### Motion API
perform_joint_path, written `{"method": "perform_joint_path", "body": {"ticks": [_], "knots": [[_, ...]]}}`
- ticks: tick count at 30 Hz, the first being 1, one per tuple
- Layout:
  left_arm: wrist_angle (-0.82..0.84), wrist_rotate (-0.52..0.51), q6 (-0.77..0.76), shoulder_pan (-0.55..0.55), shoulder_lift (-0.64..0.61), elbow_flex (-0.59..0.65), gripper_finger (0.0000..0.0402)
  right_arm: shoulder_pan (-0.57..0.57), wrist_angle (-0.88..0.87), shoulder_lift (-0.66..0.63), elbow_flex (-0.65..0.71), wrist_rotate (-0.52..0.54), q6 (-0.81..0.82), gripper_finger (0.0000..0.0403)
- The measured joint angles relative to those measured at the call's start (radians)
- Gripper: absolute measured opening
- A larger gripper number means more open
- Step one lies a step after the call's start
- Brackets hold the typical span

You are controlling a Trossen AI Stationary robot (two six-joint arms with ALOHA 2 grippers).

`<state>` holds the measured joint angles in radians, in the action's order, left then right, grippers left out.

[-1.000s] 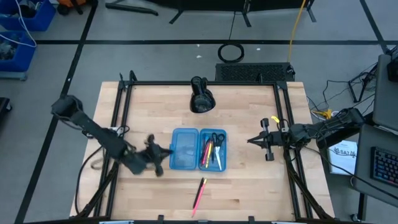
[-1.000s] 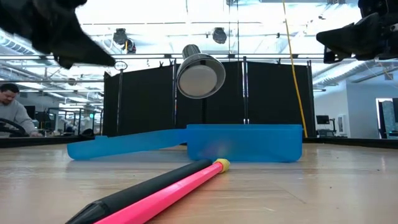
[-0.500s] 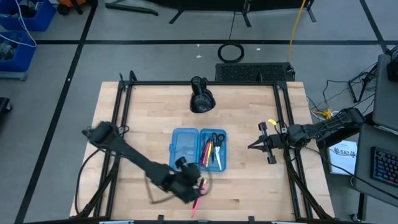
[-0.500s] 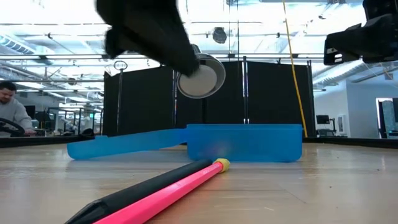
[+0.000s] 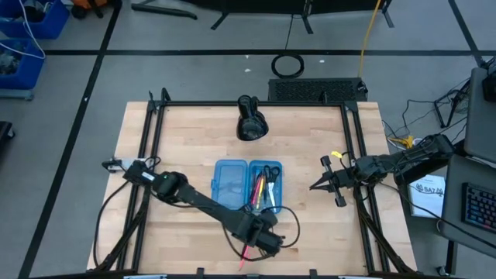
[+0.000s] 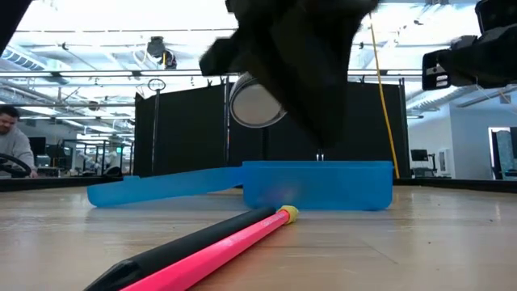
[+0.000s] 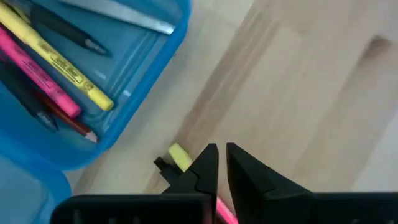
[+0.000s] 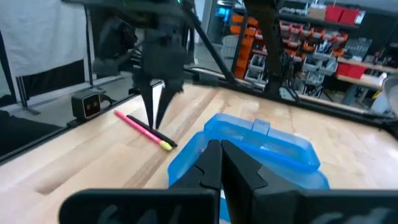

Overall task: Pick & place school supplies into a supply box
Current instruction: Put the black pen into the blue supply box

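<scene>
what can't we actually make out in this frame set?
- Pink pen: high view, left gripper covers most of it.
- Left wrist view: the pen's yellow tip shows; fingers hide some of the rest.
- Supply box contents: low view, wall hides them.
- Scissors: high view, too small for detail.

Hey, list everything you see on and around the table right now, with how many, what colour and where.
Supply box: one, translucent light blue, lying open at the table's middle.
Pens and pencils: several, yellow, pink, red and dark, in the box's right half.
Scissors: one pair, black handles, in the same half, at its far end.
Loose pens: two, one pink with a yellow tip and one black, on the table near the front edge, outside the box.
Dome-shaped object: one, black, at the table's far edge.
Bins: dark blue, on the floor at far left.
Person: one, seated in the room behind.
Left tool: black, over the loose pens, fingers nearly together.
Right tool: black, above the table's right side, shut.
</scene>
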<state>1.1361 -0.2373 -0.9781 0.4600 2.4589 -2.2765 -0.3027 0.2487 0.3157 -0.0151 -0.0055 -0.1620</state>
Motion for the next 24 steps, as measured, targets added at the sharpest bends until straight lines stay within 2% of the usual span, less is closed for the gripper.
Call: {"method": "perform_joint_path", "body": {"ticks": [4,11,14,18,24], "knots": [[0.025,0.061,-0.010,-0.020,0.008,0.005,0.0072,0.000,0.011,-0.001,0.000,0.000,-0.037,0.0000],[0.030,0.102,-0.045,-0.029,0.007,0.067,0.0189,0.000,0.008,-0.001,0.000,0.000,-0.052,0.0000],[0.026,0.115,-0.046,-0.029,0.007,0.098,0.0220,0.000,0.008,0.000,0.000,0.000,-0.060,0.0000],[0.001,0.122,-0.049,-0.029,0.007,0.142,0.0230,0.000,0.010,0.000,0.000,0.000,-0.060,0.0000],[-0.089,0.132,-0.045,-0.029,-0.004,0.205,0.0205,0.000,0.008,0.000,0.000,0.000,-0.060,0.0000]]}}
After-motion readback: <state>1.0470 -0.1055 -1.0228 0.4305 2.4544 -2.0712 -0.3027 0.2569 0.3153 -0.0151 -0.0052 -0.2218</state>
